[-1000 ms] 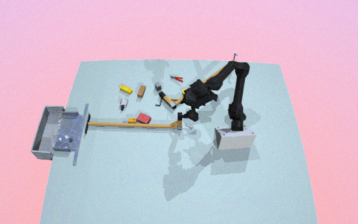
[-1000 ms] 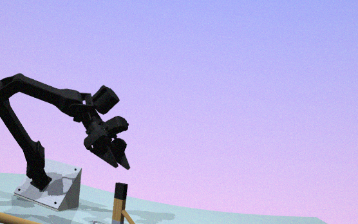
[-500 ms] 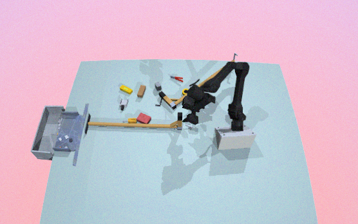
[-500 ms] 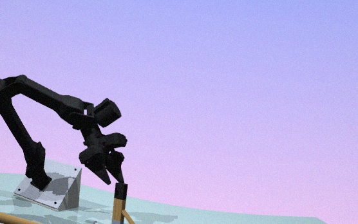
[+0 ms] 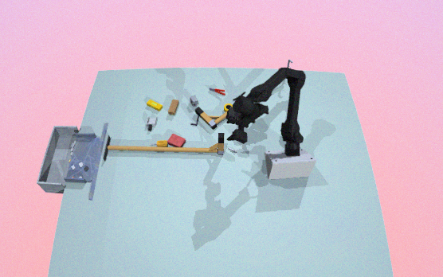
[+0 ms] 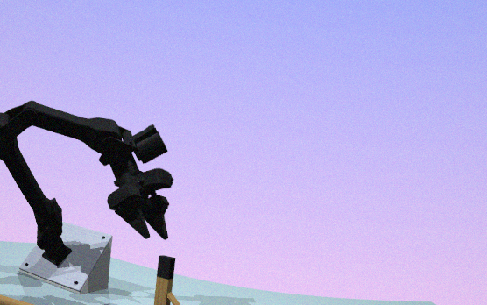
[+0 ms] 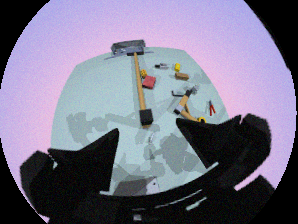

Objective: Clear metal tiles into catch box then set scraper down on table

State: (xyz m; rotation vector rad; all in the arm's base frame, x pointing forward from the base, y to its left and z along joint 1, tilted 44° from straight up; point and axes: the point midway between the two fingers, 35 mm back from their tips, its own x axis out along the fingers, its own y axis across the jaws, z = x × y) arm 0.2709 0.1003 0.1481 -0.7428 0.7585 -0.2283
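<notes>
The long scraper [image 5: 159, 149] [image 7: 140, 86] lies flat on the table, a wooden shaft with its dark blade [image 5: 107, 144] at the edge of the steel bench plate [image 5: 87, 149]. Its upright black-topped handle [image 5: 221, 138] [image 6: 165, 267] [image 7: 144, 117] stands at the near end. A few small metal tiles [image 5: 80, 164] lie on the plate. The grey catch box [image 5: 51, 186] [image 7: 128, 47] adjoins the plate's far end. My gripper [image 5: 237, 138] [image 6: 155, 237] [image 7: 147, 127] is open and empty. It hangs above the handle, a little to its right, fingers pointing down.
Loose clutter lies behind the scraper: a yellow block [image 5: 154, 104], a brown block [image 5: 173, 107], two grey cubes [image 5: 194, 99] [image 5: 151, 121], red pliers [image 5: 217, 91], a red block [image 5: 176, 140] touching the shaft, and a wooden-handled tool [image 5: 205, 117]. The arm's base [image 5: 289, 163] stands right of the handle.
</notes>
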